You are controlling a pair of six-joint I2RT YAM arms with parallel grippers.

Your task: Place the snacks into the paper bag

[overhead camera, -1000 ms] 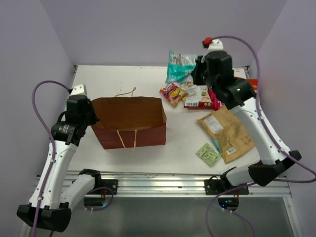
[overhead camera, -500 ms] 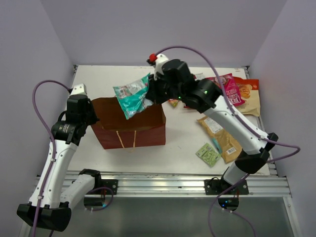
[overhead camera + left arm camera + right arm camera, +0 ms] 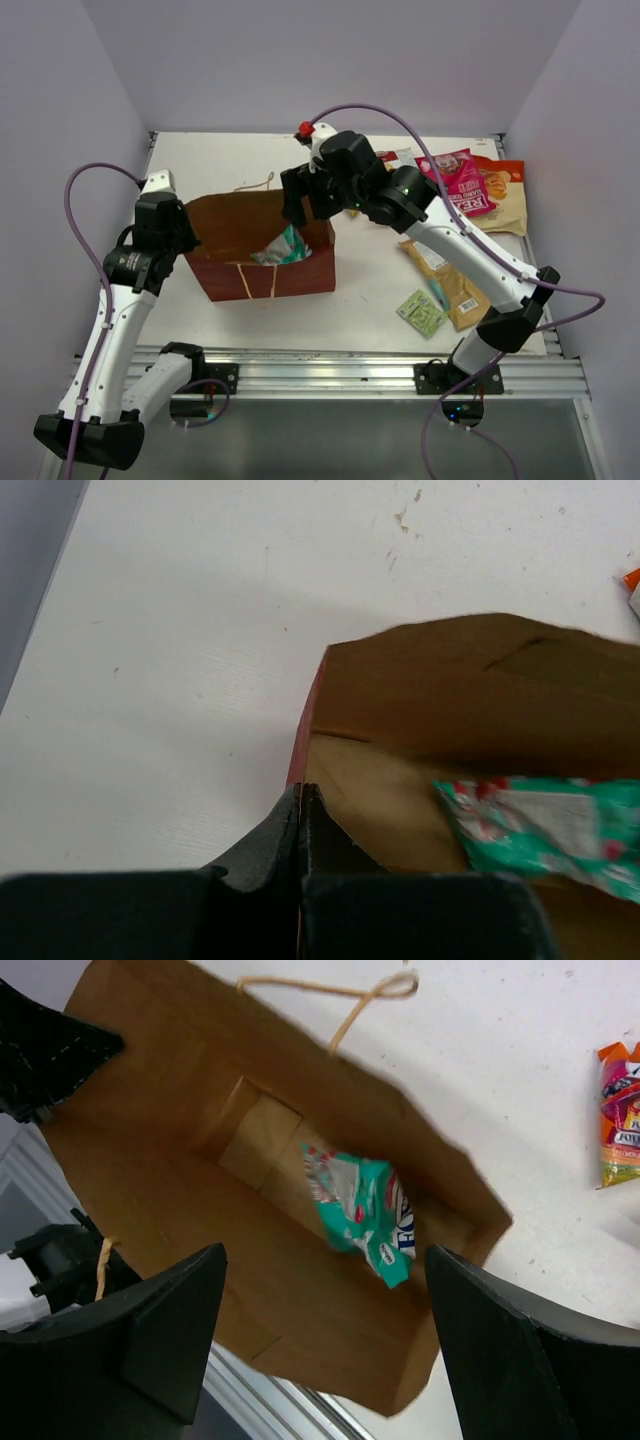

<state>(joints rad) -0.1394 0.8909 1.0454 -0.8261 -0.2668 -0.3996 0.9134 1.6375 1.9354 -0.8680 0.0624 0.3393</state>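
Observation:
The dark red-brown paper bag (image 3: 300,273) stands open at the left middle of the table. My left gripper (image 3: 181,236) (image 3: 301,794) is shut on the bag's left rim. A teal packet (image 3: 283,247) (image 3: 360,1205) (image 3: 540,825) lies loose inside the bag (image 3: 200,1160) (image 3: 450,680). My right gripper (image 3: 305,208) (image 3: 322,1252) hovers open above the bag's right end with nothing between its fingers. On the table to the right lie a pink-red packet (image 3: 462,182), an orange packet (image 3: 505,195), a tan kraft pouch (image 3: 460,275) and a small green sachet (image 3: 421,312). A yellow-red packet (image 3: 622,1120) lies just to the right of the bag, near its back right corner.
The bag's tan cord handles (image 3: 255,188) (image 3: 340,1000) hang over its far and near sides. The right arm (image 3: 450,235) stretches across the kraft pouch and the back snacks. A metal rail (image 3: 320,365) runs along the near table edge.
My right arm swung from the back-right snack pile to above the bag carrying the teal packet, then opened; the packet dropped into the bag. The left arm stayed still.

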